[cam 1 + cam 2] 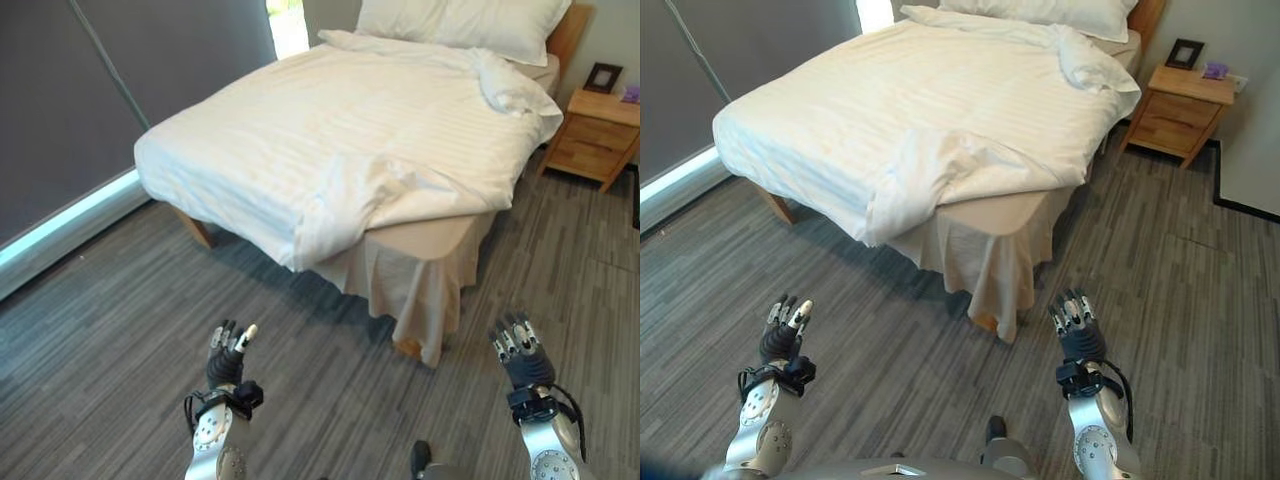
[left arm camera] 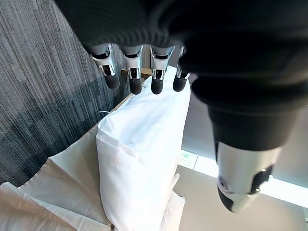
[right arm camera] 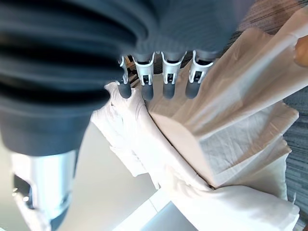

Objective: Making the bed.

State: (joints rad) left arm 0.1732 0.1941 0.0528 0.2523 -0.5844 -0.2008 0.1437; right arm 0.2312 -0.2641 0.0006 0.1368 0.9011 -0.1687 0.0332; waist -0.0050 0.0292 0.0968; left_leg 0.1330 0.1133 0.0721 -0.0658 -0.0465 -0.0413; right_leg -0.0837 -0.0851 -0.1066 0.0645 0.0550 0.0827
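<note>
While we stand off the bed's (image 1: 420,240) corner, our left hand (image 1: 226,352) and right hand (image 1: 518,348) hang empty, fingers loose. Both wrist views show the rumpled duvet (image 2: 139,159) ahead, beyond reach, unsmoothed.

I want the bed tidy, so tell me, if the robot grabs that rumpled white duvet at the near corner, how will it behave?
The duvet is probably floppy: it creases and droops over the bed's near corner, so it should bunch in a hand rather than lift flat. It looks thick yet puffy, so likely light for its size. Pulling one corner may drag the folded part by the pillow unevenly.
</note>
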